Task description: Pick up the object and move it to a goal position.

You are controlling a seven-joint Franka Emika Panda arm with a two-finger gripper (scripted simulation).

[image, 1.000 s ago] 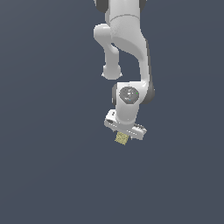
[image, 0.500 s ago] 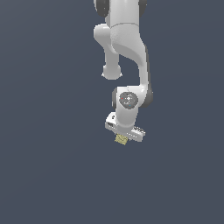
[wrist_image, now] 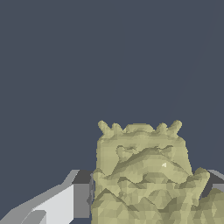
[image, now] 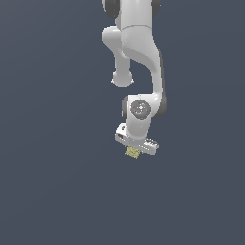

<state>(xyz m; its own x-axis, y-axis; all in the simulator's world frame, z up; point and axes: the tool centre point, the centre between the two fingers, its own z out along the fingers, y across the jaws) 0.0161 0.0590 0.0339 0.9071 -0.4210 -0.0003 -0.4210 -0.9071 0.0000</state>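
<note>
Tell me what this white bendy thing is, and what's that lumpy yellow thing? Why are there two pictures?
The white bendy thing is a robot arm, drawn by a computer like in a video game. At its end is a gripper, a sort of two-finger hand. The lumpy yellow thing is a small block sitting between those fingers, so the gripper seems to be holding it. One picture comes from a camera off to the side that sees most of the arm. The other comes from a camera on the robot's wrist, so the same block looks huge, with a grey finger beside it. Everything around is plain dark grey; I can't see anything else lying there.
</note>
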